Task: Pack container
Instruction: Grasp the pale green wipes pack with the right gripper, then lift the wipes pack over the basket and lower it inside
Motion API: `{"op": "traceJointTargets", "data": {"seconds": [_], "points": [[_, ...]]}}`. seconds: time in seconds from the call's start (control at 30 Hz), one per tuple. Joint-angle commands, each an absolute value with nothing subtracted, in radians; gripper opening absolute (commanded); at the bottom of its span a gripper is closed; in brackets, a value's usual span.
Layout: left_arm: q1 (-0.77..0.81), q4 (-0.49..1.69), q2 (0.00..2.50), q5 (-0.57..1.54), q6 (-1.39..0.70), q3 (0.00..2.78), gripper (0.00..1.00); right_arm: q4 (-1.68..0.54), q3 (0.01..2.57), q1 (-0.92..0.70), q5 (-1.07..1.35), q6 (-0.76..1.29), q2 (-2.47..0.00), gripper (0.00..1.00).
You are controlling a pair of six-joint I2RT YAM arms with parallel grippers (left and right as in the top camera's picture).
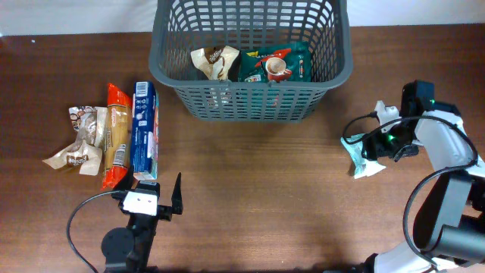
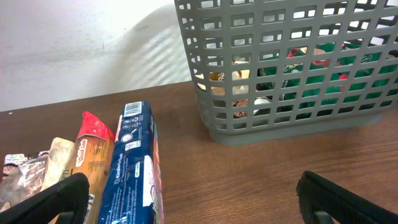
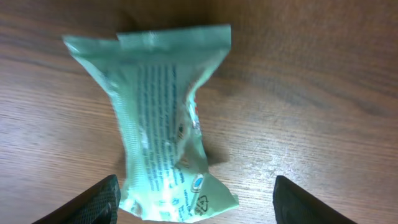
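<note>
The table point(image 1: 265, 189) is made of dark brown wood. Thin lines run along the wood, and it shines a little where the light falls on it. Behind the far edge of the table stands a plain white wall point(image 2: 74, 50). A faint shadow with pale stripes lies on the wall. The wall meets the table in a straight line.

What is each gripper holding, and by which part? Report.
Nothing is held. The right gripper is open above the green packet on the table; the left gripper is open, empty.
</note>
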State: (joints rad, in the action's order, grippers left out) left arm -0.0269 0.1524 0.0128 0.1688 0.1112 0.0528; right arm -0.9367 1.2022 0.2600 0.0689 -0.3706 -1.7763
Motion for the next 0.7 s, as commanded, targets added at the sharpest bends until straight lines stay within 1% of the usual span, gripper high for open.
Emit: {"op": "traceJointTargets", "data": {"seconds": [0.0,0.1,0.17,0.3,0.37,0.4,0.43,0.47,0.5,0.67], "points": [[-0.022,0.15,0.006,0.168,0.105,0.047,0.99,-0.919,1.174,0.255,0.04,-0.369,-1.784,0.75],[-0.022,0.15,0.006,0.168,0.105,0.047,0.99,-0.907,1.168,0.252,0.043,-0.328,-1.811,0.73],[-0.022,0.15,0.006,0.168,0.105,0.047,0.99,-0.908,1.168,0.249,0.048,-0.321,-1.839,0.69],[-0.022,0.15,0.006,0.168,0.105,0.047,0.99,-0.899,1.168,0.236,0.048,-0.271,-1.897,0.64],[-0.022,0.15,0.006,0.168,0.105,0.047,0.99,-0.896,1.168,0.232,0.055,-0.252,-1.925,0.51],[-0.022,0.15,0.006,0.168,0.105,0.047,0.99,-0.895,1.168,0.23,0.056,-0.234,-1.938,0.41],[-0.022,0.15,0.006,0.168,0.105,0.047,0.99,-0.893,1.168,0.23,0.057,-0.224,-1.943,0.22],[-0.022,0.15,0.006,0.168,0.105,0.047,0.99,-0.89,1.169,0.23,0.056,-0.218,-1.947,0.09],[-0.022,0.15,0.006,0.168,0.105,0.047,0.99,-0.884,1.169,0.23,0.056,-0.21,-1.947,0.04],[-0.022,0.15,0.006,0.168,0.105,0.047,0.99,-0.897,1.235,0.23,0.056,-0.128,-1.932,0.04]]}}
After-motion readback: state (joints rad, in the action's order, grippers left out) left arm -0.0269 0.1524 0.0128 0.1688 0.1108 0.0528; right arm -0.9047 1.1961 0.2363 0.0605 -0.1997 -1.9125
